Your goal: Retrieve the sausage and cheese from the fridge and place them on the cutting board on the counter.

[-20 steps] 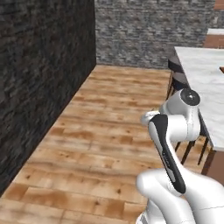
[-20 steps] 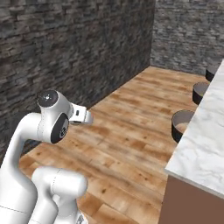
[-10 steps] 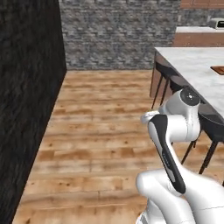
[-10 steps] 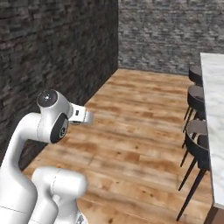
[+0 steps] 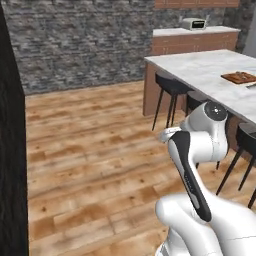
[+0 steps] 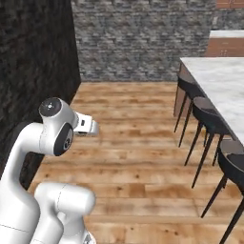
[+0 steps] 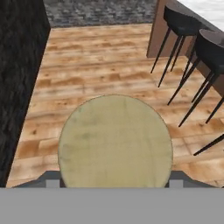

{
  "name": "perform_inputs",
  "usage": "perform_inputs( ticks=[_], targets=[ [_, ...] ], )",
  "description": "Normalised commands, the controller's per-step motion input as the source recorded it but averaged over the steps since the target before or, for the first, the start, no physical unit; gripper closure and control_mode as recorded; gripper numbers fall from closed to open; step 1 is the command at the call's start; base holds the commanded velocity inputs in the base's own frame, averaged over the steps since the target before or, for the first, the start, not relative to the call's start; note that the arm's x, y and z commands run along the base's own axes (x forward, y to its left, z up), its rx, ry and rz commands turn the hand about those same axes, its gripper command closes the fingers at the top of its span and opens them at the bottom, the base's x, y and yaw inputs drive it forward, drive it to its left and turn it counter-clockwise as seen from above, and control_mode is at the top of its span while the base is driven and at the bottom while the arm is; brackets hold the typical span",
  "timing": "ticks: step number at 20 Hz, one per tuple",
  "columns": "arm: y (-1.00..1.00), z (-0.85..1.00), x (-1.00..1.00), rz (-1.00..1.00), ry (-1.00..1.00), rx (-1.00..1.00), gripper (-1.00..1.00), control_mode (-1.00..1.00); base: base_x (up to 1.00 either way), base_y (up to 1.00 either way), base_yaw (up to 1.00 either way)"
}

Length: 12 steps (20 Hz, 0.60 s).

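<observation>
Fingers: I see them clamped on the cheese [image 7: 114, 140] — a round tan face between them.
Table [image 5: 210, 70]: off right, stools [image 6: 209, 114] alongside.
Cutting board [image 5: 240, 77]: on the table — far from me.

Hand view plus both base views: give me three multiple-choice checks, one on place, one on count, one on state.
1. Where does the cutting board lie?
A. on the floor
B. on the counter
C. on a stool

2. How many dark stools stand along the counter in the right base view?
A. one
B. five
C. three

3. What is the gripper doing?
A. gripping the cheese
B. hanging open and empty
C. gripping the sausage

Answers:
1 B: the cutting board rests on the counter.
2 C: three stools line its edge.
3 A: the gripper has the tan-yellow cheese between its tips.
</observation>
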Motion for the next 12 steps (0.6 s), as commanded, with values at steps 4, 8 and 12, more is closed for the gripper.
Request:
perform_inputs(
  ticks=[4,8,12],
  targets=[
    [0.0,0.0,0.0,0.0,0.0,0.0,1.0,1.0,1.0,1.0,-0.52],
    [0.0,0.0,0.0,0.0,0.0,0.0,1.0,1.0,1.0,1.0,-0.52],
    [0.0,0.0,0.0,0.0,0.0,0.0,1.0,1.0,1.0,1.0,-0.53]
  ],
)
